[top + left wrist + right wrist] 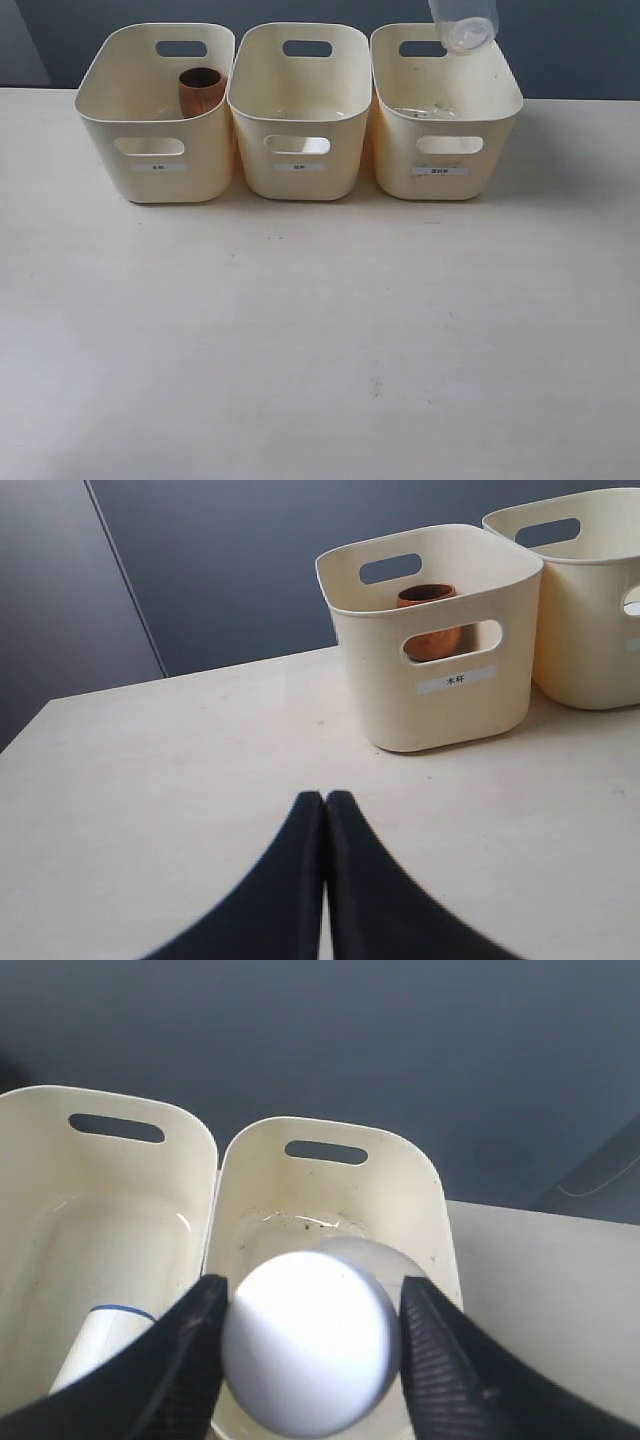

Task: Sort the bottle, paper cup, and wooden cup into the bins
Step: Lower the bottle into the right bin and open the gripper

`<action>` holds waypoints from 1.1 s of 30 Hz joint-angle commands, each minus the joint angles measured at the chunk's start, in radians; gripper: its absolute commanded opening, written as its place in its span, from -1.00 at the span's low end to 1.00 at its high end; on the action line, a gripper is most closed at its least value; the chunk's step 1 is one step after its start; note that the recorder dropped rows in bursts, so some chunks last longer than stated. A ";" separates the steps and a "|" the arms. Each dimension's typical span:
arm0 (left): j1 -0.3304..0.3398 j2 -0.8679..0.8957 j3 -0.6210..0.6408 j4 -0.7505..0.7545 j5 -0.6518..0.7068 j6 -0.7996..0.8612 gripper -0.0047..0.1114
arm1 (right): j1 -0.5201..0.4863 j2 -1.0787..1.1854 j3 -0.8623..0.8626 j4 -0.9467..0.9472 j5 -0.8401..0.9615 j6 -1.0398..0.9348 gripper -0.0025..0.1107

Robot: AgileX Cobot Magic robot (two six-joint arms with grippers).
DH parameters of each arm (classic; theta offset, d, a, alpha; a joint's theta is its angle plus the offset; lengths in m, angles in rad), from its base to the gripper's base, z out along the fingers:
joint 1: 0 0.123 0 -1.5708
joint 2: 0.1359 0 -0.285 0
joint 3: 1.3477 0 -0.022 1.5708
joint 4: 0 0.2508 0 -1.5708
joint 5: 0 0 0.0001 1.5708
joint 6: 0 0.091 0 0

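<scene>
Three cream bins stand in a row at the back of the table: left (150,185), middle (255,150) and right (400,165). The brown wooden cup (201,90) stands upright in the left bin (440,715) and shows through its handle hole, wooden cup (425,595). My right gripper (310,1345) is shut on the clear bottle (463,25), its fingers on either side of the white cap (305,1350), above the right bin (400,1190). The white paper cup (95,1345) lies in the middle bin (40,1140). My left gripper (325,798) is shut and empty, low over the table.
The pale tabletop (320,340) stretches out in front of the bins. A dark wall (560,45) rises behind them. The right bin's floor (425,112) carries a few dark specks.
</scene>
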 commanded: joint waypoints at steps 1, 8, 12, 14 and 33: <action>-0.003 -0.005 0.001 -0.005 -0.001 -0.002 -0.92 | -0.022 0.046 0.005 -0.021 -0.081 0.024 -0.97; -0.003 -0.005 0.001 -0.005 -0.001 -0.002 -0.92 | -0.090 0.115 0.005 -0.048 -0.120 0.128 -0.97; -0.003 -0.005 0.001 -0.005 -0.001 -0.002 -0.92 | -0.103 0.141 0.005 -0.027 -0.122 0.137 -0.97; -0.003 -0.005 0.001 -0.005 -0.001 -0.002 -0.92 | -0.103 0.157 0.005 -0.022 -0.136 0.137 -0.97; -0.003 -0.005 0.001 -0.005 -0.001 -0.002 -0.92 | -0.103 0.214 0.005 -0.033 -0.126 0.131 -0.97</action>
